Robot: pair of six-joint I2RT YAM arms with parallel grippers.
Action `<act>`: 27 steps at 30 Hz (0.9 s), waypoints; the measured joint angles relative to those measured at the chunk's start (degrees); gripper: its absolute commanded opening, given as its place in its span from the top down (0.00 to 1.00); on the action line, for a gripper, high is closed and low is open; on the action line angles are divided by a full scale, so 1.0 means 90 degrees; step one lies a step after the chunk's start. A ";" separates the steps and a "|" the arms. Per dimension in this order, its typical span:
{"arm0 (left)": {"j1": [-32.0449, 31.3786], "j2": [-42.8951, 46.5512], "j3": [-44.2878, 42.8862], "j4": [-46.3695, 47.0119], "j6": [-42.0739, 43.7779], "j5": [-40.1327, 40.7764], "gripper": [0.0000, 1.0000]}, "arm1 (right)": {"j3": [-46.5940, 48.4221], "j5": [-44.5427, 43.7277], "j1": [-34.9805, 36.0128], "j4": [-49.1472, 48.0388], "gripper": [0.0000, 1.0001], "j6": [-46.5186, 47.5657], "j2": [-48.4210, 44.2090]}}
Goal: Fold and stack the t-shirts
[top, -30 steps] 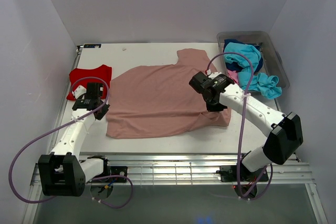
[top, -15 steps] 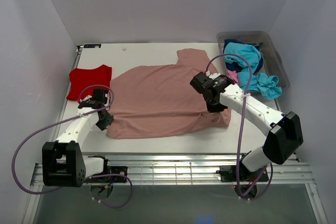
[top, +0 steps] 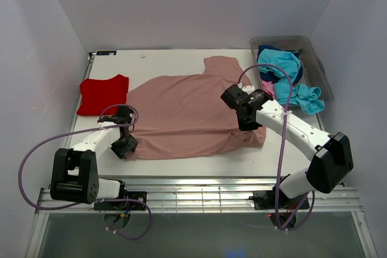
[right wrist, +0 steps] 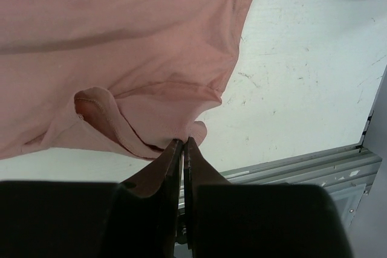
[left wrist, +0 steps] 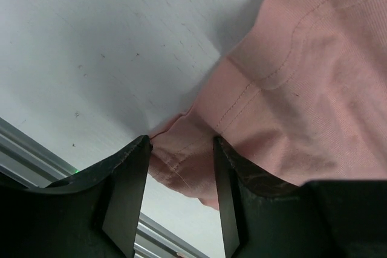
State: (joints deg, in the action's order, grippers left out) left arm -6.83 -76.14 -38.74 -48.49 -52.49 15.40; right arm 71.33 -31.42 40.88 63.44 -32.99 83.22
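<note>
**Two white-and-black arms, each trailing a purple cable**

The left arm [top: 91, 142] and right arm [top: 293, 126] share one build. Smooth white tubular links are joined by blocky matte-black joint housings. The largest housing on each is a squarish black block, toward 7 o'clock and 4 o'clock in the overhead view. The wrist sections are black too. A thin purple cable [top: 27, 158] loops wide off the left arm. A second purple cable [top: 282, 161] arches over the right arm and drops toward its base. The jaws are black, flat-faced and tapered, with angular moulded backs. The base mounts [top: 266, 199] near 6 o'clock are black, and what may be a small red indicator light [top: 268, 216] shows by the right one.
</note>
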 measured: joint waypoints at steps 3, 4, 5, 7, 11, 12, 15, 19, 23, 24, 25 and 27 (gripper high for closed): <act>-0.0219 -0.0163 -0.0095 -0.0068 -0.0083 0.0100 0.43 | -0.0005 0.0015 0.0000 -0.0063 0.92 0.0012 -0.0019; -0.0245 -0.0219 -0.0124 -0.0090 -0.0104 0.0136 0.46 | -0.0019 0.0015 0.0000 -0.0090 0.92 0.0017 -0.0044; -0.0287 -0.0289 -0.0138 -0.0095 -0.0129 0.0148 0.51 | -0.0044 0.0015 0.0000 -0.0109 0.92 0.0019 -0.0075; -0.0318 -0.0401 -0.0136 -0.0051 -0.0192 0.0117 0.63 | -0.0083 0.0015 0.0000 -0.0109 0.92 0.0022 -0.0138; -0.0384 -0.0471 -0.0168 0.0163 -0.0279 0.0058 0.98 | -0.0109 0.0010 0.0000 -0.0109 0.92 0.0017 -0.0248; -0.0393 -0.0483 -0.0177 0.0192 -0.0267 0.0073 1.00 | -0.0112 0.0010 0.0000 -0.0109 0.92 0.0017 -0.0267; -0.0430 -0.0459 -0.0189 0.0192 -0.0245 0.0121 1.00 | -0.0119 0.0007 0.0000 -0.0102 0.92 0.0010 -0.0313; -0.0430 -0.0379 -0.0240 0.0168 -0.0221 0.0138 1.00 | -0.0124 -0.0027 -0.0007 -0.0068 0.92 0.0005 -0.0316; -0.0427 -0.0257 -0.0277 -0.0073 -0.0124 0.0085 1.00 | -0.0058 -0.0129 -0.0075 0.0019 0.92 0.0044 -0.0291; -0.0427 -0.0199 -0.0323 -0.0197 -0.0097 0.0056 1.00 | 0.0002 -0.0153 -0.0104 0.0044 0.92 0.0063 -0.0272; -0.0427 -0.0129 -0.0427 -0.0355 -0.0056 0.0017 1.00 | 0.0097 -0.0177 -0.0143 0.0080 0.92 0.0095 -0.0236; -0.0427 0.0000 -0.0673 -0.0546 -0.0012 -0.0019 1.00 | 0.0357 -0.0233 -0.0236 0.0126 0.92 0.0194 -0.0143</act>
State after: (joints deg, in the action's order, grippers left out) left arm -10.68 -76.14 -44.80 -53.41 -52.60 15.22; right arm 74.54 -33.52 38.76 64.58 -31.24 81.93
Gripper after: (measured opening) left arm 0.012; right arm 0.081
